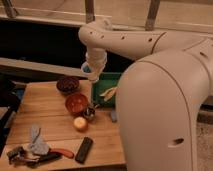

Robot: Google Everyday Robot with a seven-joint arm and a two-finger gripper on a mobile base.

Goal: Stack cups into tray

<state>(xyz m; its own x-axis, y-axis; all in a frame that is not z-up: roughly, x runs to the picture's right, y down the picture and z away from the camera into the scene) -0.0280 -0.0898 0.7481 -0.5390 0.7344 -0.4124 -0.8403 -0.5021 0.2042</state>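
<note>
My gripper [91, 74] hangs from the white arm above the table's back edge, over the left rim of the green tray [102, 80]. It holds a small light-blue cup [85, 67] in the air, above and left of the tray's left wall. The tray sits at the table's back right, partly hidden by my arm and body, with a yellowish thing [107, 92] lying in it. The white tapered cup does not show clearly.
A dark brown bowl [67, 84] and an orange bowl [77, 103] stand left of the tray. Near the front are a small metal cup [90, 113], a yellow ball [80, 123], a black remote [84, 149], a cloth [36, 142] and a red-handled tool [61, 152]. A pale thing [114, 116] lies by the tray.
</note>
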